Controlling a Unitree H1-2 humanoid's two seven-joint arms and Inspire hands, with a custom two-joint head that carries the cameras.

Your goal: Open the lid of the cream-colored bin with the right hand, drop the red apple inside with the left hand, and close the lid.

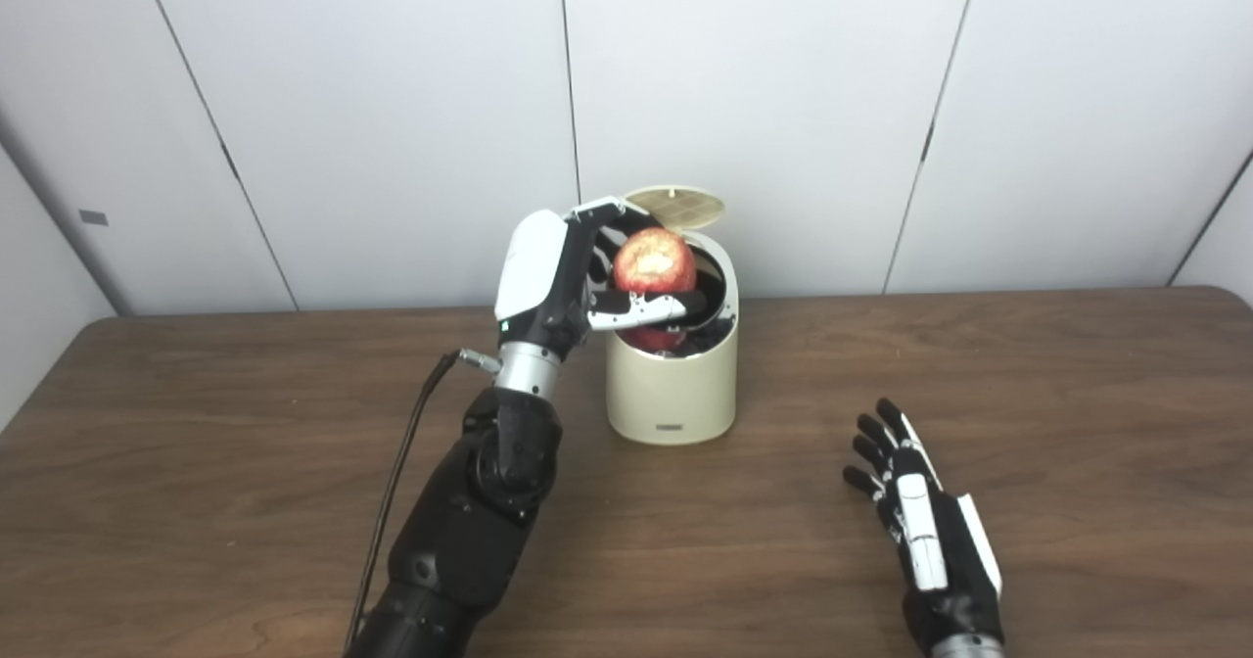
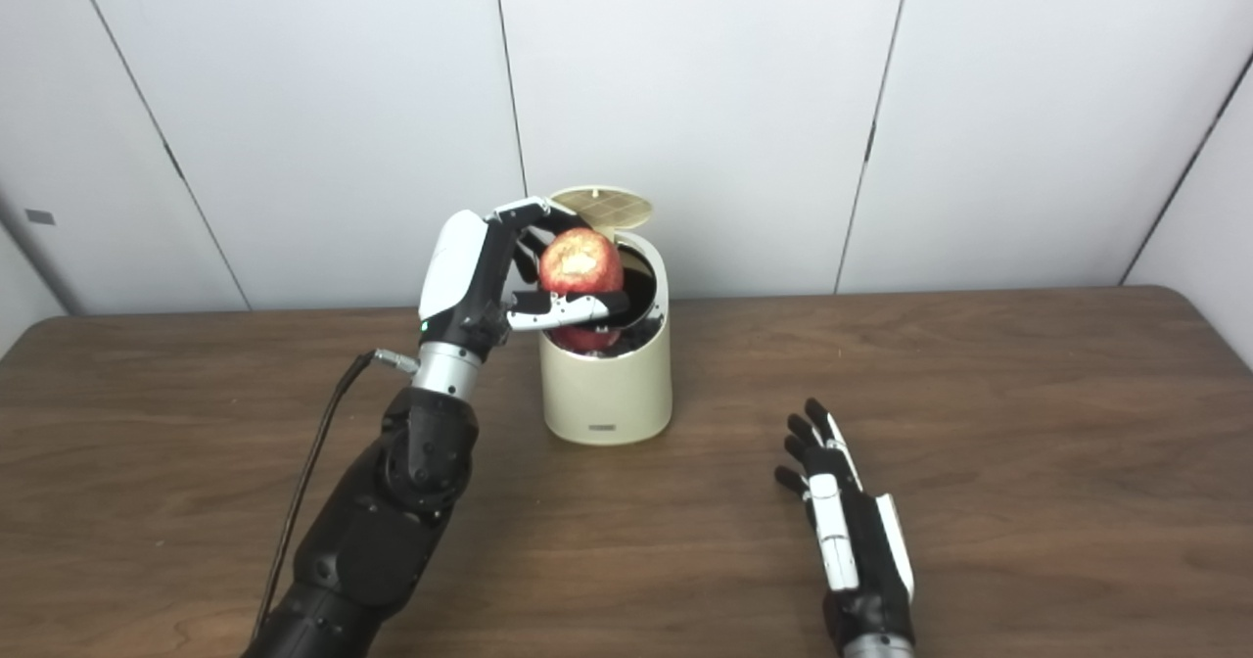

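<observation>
The cream-colored bin (image 1: 672,394) stands on the wooden table near the back wall. Its round lid (image 1: 675,207) is raised, tilted back on its hinge. My left hand (image 1: 573,271) is shut on the red apple (image 1: 654,261) and holds it over the bin's open mouth, at rim height. Something red shows inside the bin below the apple, perhaps its reflection. My right hand (image 1: 925,521) rests low over the table to the bin's front right, open, fingers spread and holding nothing.
The brown wooden table (image 1: 1077,423) runs to a white panelled wall behind the bin. A black cable (image 1: 392,501) hangs along my left forearm.
</observation>
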